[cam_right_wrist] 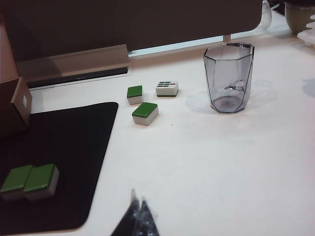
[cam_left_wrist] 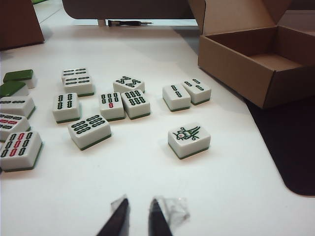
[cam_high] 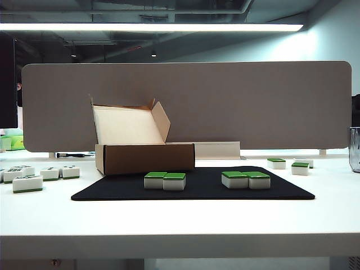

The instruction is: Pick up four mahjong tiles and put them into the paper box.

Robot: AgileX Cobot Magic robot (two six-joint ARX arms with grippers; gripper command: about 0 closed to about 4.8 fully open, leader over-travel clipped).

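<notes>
We look across a white tabletop [cam_high: 180,225] backed by a long grey-brown partition panel [cam_high: 253,101], under a bright ceiling strip light [cam_high: 152,26]. A flat black rectangular mat [cam_high: 194,188] lies in the middle of the table, its front edge set well back from the table's near edge, leaving a broad bare band of white in front.

The low brown cardboard paper box [cam_high: 147,158] stands at the mat's rear left corner with its lid flap raised, showing a pale cream inside; in the left wrist view a closed side [cam_left_wrist: 256,64] wall faces a scatter of white-faced mahjong tiles with dark marks [cam_left_wrist: 113,105] on the bare table to the left of the mat.

The four mahjong tiles with bright green backs sit on the mat in two touching pairs: one pair [cam_high: 165,180] just in front of the box, the other pair [cam_high: 246,179] well apart to the right, with open mat between them. Three more small tiles [cam_right_wrist: 145,113] lie off the mat's right edge, near a clear faceted glass cup [cam_right_wrist: 229,78].

The left gripper [cam_left_wrist: 139,221] hovers low over empty table near the white-faced tiles, its fingertips only a narrow gap apart, holding nothing. The right gripper [cam_right_wrist: 138,216] hangs over bare table beside the mat's right edge, tips pressed together and empty.
</notes>
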